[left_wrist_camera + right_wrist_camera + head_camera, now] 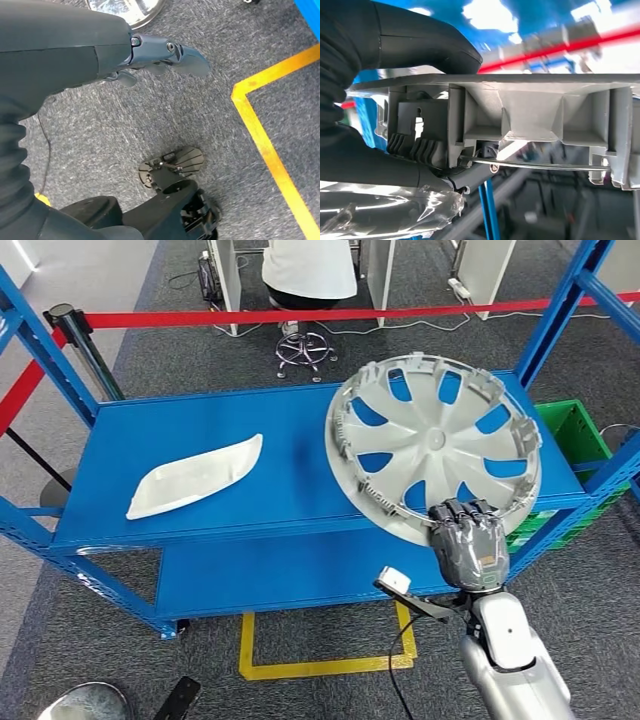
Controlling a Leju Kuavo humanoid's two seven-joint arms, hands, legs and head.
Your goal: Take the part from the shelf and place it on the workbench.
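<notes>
The green crate [577, 430] is sitting beside the shelf [226, 430]; the right robot hand [468, 543] is gripping the wheel cover's [434, 440] rim, while the left robot hand [113, 47] is hanging loosely, holding nothing.

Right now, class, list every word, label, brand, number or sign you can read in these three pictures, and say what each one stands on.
None: no readable text in any view.
The hubcap, gripped at its near rim by the right hand, shows no brand or number.
The white part on the blue shelf is unmarked.
The yellow floor tape is a plain line, without lettering.
</notes>
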